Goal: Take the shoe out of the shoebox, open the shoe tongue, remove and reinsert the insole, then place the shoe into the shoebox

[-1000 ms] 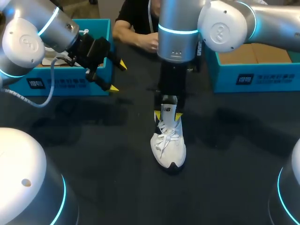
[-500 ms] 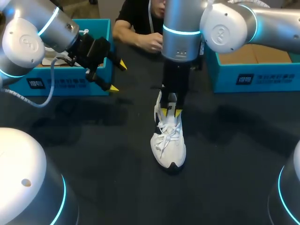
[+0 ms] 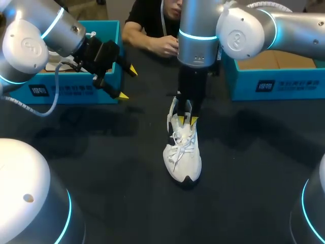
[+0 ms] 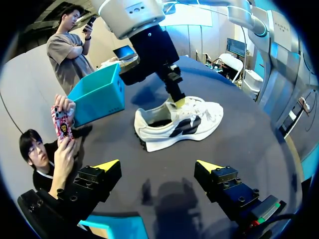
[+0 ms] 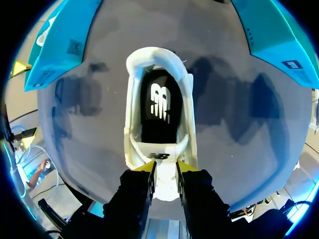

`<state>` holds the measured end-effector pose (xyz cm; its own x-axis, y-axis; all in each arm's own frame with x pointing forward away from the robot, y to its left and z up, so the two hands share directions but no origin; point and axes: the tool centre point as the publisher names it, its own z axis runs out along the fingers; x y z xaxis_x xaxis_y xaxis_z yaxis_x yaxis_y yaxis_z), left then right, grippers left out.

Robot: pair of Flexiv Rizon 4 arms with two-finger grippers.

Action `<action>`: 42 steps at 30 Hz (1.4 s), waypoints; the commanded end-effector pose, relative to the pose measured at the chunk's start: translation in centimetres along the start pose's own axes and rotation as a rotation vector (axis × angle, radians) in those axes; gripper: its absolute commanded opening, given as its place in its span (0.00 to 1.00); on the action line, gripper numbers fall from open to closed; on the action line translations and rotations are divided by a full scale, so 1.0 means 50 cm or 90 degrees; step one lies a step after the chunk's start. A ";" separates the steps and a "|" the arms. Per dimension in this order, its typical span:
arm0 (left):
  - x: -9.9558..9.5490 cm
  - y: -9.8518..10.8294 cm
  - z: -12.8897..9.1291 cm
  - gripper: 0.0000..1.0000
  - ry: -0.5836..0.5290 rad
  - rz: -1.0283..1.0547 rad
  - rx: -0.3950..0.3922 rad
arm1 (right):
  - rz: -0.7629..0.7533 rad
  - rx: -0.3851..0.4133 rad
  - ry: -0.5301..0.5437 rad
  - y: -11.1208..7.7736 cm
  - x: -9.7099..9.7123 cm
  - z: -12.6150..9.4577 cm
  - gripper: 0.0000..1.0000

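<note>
L gripper: held above table at L side, angled inward, tips wide apart, empty. Shoe: white, upright at table centre, toe twd robot. R gripper: arm vertical over shoe, tips pinched on tongue.

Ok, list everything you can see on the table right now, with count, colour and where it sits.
shoe: one, white with black trim, upright at mid-table, toe toward the robot.
tongue: one, white, between the right gripper's fingers.
left box: one, teal, far left of the table.
right box: one, teal with a brown inside, far right of the table.
table: one, dark.
left gripper: one, black with yellow tips, open, in the air in front of the left box.
right gripper: one, black with yellow tips, pointing down, shut on the tongue.
</note>
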<state>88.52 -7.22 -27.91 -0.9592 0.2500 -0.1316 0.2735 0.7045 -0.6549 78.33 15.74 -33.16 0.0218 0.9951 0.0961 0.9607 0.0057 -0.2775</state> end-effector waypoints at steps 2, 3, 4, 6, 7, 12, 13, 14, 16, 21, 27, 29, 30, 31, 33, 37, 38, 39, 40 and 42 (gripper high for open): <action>0.002 -0.001 -0.001 1.00 0.000 0.000 -0.002 | -0.001 -0.003 0.005 0.013 0.000 0.017 0.24; 0.002 -0.001 -0.001 1.00 0.000 0.000 -0.002 | -0.003 -0.006 0.004 0.015 0.001 0.017 0.25; 0.002 -0.001 -0.001 1.00 0.000 0.000 -0.002 | -0.005 -0.009 0.003 0.019 0.002 0.017 0.26; 0.002 -0.001 -0.001 1.00 0.000 0.000 -0.002 | -0.008 -0.012 0.002 0.024 0.004 0.017 0.27; 0.002 -0.001 -0.001 1.00 0.000 0.000 -0.002 | -0.013 -0.015 0.002 0.029 0.004 0.018 0.28; 0.002 -0.001 -0.001 1.00 0.000 0.000 -0.002 | -0.026 -0.011 0.000 0.041 0.001 0.018 0.30; 0.002 -0.001 -0.001 1.00 0.000 0.000 -0.002 | -0.028 -0.013 -0.004 0.040 0.000 0.011 0.31; 0.002 -0.001 -0.001 1.00 0.000 0.000 -0.002 | -0.030 -0.014 -0.007 0.038 -0.001 0.004 0.32; 0.002 -0.001 -0.001 1.00 0.000 0.000 -0.002 | -0.033 -0.020 -0.017 0.034 -0.002 -0.008 0.33; 0.002 -0.001 -0.001 1.00 0.000 0.000 -0.002 | -0.043 -0.019 -0.035 0.024 0.009 -0.037 0.34; 0.002 -0.001 -0.001 1.00 0.000 0.000 -0.002 | -0.044 -0.018 -0.025 0.040 0.010 -0.010 0.33; 0.002 -0.001 -0.001 1.00 0.000 0.000 -0.002 | -0.046 -0.014 -0.019 0.045 0.011 0.002 0.30; 0.002 -0.001 -0.001 1.00 0.000 0.000 -0.002 | -0.047 -0.011 -0.015 0.047 0.011 0.010 0.29; 0.002 -0.001 -0.001 1.00 0.000 0.000 -0.002 | -0.048 -0.008 -0.011 0.046 0.011 0.016 0.29; 0.002 -0.001 -0.001 1.00 0.000 0.000 -0.002 | -0.045 -0.006 -0.010 0.044 0.008 0.022 0.27; 0.002 -0.001 -0.001 1.00 0.000 0.000 -0.002 | -0.046 -0.011 -0.012 0.036 0.007 0.014 0.26; 0.002 -0.001 -0.001 1.00 0.000 0.000 -0.002 | -0.047 -0.015 -0.021 0.033 0.005 0.006 0.26; 0.002 -0.001 -0.001 1.00 0.000 0.000 -0.002 | -0.053 -0.020 -0.030 0.030 0.003 -0.004 0.27; 0.002 -0.001 -0.001 1.00 0.000 0.000 -0.002 | -0.069 -0.031 -0.042 0.029 0.002 -0.014 0.28; 0.002 -0.001 -0.001 1.00 0.000 0.000 -0.002 | -0.109 -0.059 -0.059 0.029 0.001 -0.031 0.33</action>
<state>88.51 -7.23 -27.91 -0.9592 0.2501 -0.1317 0.2736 0.7044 -0.6549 80.61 15.69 -34.14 -0.1220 0.9897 0.0754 0.9656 0.1359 -0.2218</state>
